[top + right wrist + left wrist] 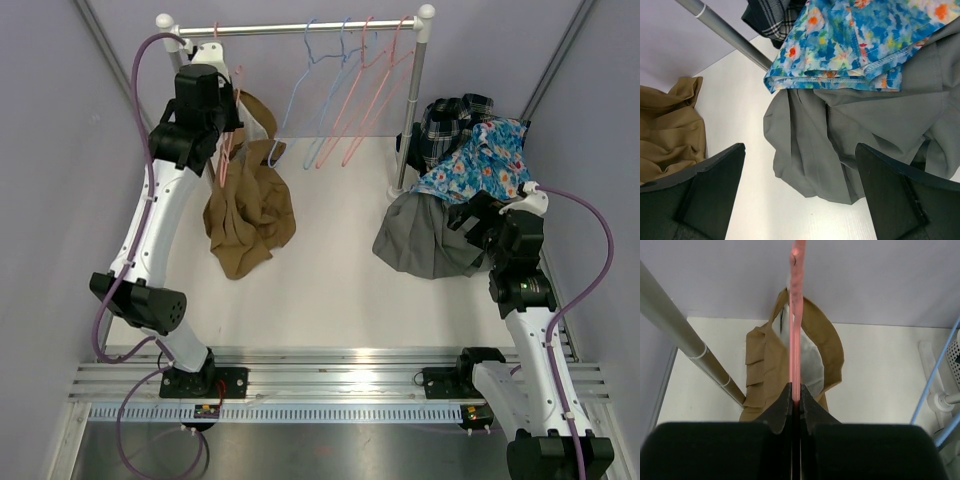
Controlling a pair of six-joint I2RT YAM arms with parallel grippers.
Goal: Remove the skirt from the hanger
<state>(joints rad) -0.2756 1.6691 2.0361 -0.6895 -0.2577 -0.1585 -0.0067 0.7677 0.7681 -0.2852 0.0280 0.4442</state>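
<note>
Left wrist view: at centre the thin pink hanger [797, 315] is clamped by the left gripper [796, 392]; the soft, light tan skirt [762, 372] hung on it should be taken at the waistband. The right gripper [800, 187] is seen wide open, empty.

L arm [148, 215] & R arm [535, 345]: white links, black joints
Purple cable [136, 70] loops off each; black bases [205, 380]; pincer fingers [780, 410] matte black, wedge-shaped.

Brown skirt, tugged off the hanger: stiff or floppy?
Likely floppy: the brown skirt sags in deep folds and pools on the table. Probably light, since the thin pink hanger carries it. It may snag, as its waistband loops around the hanger.
</note>
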